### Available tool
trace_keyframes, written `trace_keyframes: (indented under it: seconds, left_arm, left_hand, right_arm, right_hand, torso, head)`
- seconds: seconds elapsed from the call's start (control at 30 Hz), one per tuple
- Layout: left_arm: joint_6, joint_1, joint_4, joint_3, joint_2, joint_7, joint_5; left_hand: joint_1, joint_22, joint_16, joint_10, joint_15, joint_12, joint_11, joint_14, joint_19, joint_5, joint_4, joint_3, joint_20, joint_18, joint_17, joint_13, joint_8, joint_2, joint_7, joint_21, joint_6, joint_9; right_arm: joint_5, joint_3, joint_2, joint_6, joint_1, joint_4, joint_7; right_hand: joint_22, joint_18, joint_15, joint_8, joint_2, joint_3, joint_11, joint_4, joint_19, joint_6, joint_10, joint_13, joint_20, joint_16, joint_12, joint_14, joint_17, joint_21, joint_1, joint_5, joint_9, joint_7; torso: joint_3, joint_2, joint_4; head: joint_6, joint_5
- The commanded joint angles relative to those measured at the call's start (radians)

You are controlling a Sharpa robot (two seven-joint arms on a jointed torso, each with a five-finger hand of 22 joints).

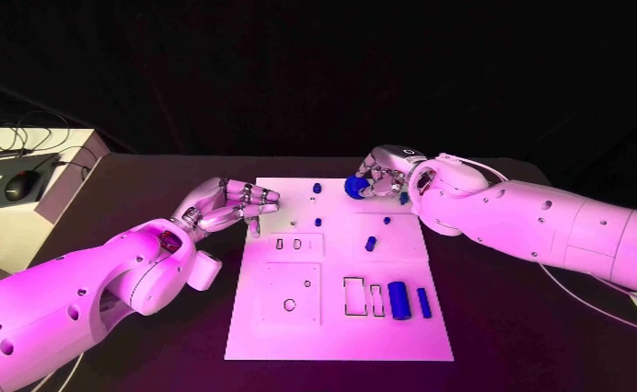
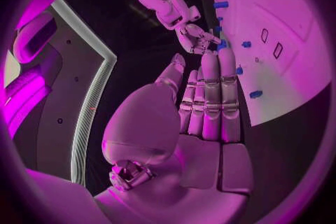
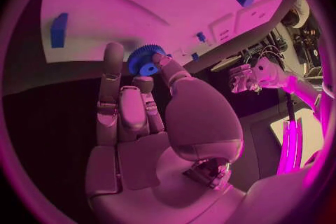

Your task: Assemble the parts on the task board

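A black table [image 1: 159,171] stood against a dark backdrop, with the white task board [image 1: 339,318] lying in its middle. The right hand [image 1: 382,176] hovered over the board's far edge, pinching a blue gear [image 1: 356,188] between thumb and fingertips [image 3: 162,61]; the wrist view showed its toothed rim clearly. The left hand [image 1: 228,203] hovered with its fingertips just over the board's left edge, holding nothing, its fingers [image 2: 210,95] straight and close together rather than splayed. To seat the gear well, it would seem wise to keep it level, bring its bore straight above its post, and lower it slowly so the teeth do not catch; which post was meant I could not tell. Counted in the head view: one gear in hand, two long blue bars [image 1: 409,301] standing side by side near the board's right edge, and about five small blue pegs [image 1: 370,244] scattered over the far half, though the smallest were hard to make out.
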Motion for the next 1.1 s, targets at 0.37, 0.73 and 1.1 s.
trace_keyframes:
  seconds: [0.37,0.73,1.1]
  left_arm:
    - [0.018,-0.004,0.003,0.000,-0.002,0.011,0.003]
    - [0.017,-0.004,0.005,0.000,-0.004,0.011,0.003]
    - [0.017,-0.004,0.010,0.000,-0.006,0.010,0.003]
  left_hand:
    - [0.003,0.004,0.007,0.007,0.000,-0.005,-0.002,0.000,0.006,-0.001,0.000,0.000,0.002,0.018,-0.002,0.000,0.000,0.003,0.002,-0.006,-0.004,-0.001]
    - [0.003,0.005,0.008,0.008,0.000,-0.005,-0.002,0.001,0.007,-0.001,0.000,0.000,0.001,0.018,-0.002,0.000,0.000,0.003,0.002,-0.006,-0.004,-0.001]
    - [0.003,0.005,0.008,0.008,0.000,-0.005,-0.002,0.001,0.007,-0.001,0.000,0.000,0.001,0.018,-0.002,0.000,0.000,0.003,0.002,-0.006,-0.004,-0.001]
  right_arm:
    - [-0.167,-0.011,0.039,-0.042,0.001,0.104,-0.102]
    - [-0.212,-0.020,0.100,-0.045,-0.004,0.087,-0.159]
    - [-0.233,-0.022,0.148,-0.048,-0.019,0.043,-0.175]
  right_hand:
    - [-0.003,0.005,-0.005,0.002,-0.018,-0.016,-0.002,0.025,0.036,0.009,0.013,-0.003,-0.007,-0.004,-0.015,0.001,0.000,-0.006,0.010,-0.017,0.001,0.014]
    - [-0.003,0.006,-0.005,0.003,-0.021,-0.016,-0.002,0.027,0.037,0.009,0.015,-0.003,-0.007,-0.005,-0.017,0.001,0.000,-0.005,0.012,-0.013,0.001,0.014]
    - [-0.004,0.006,-0.005,0.002,-0.023,-0.014,-0.002,0.027,0.037,0.008,0.015,-0.004,-0.007,-0.005,-0.018,0.000,0.000,-0.005,0.014,-0.011,0.001,0.014]
  torso:
    - [-0.0017,-0.001,0.0008]
    - [-0.0020,0.002,0.0038]
    - [-0.0018,0.003,0.0040]
  head:
    - [0.000,0.008]
    - [0.000,0.009]
    - [-0.003,0.014]
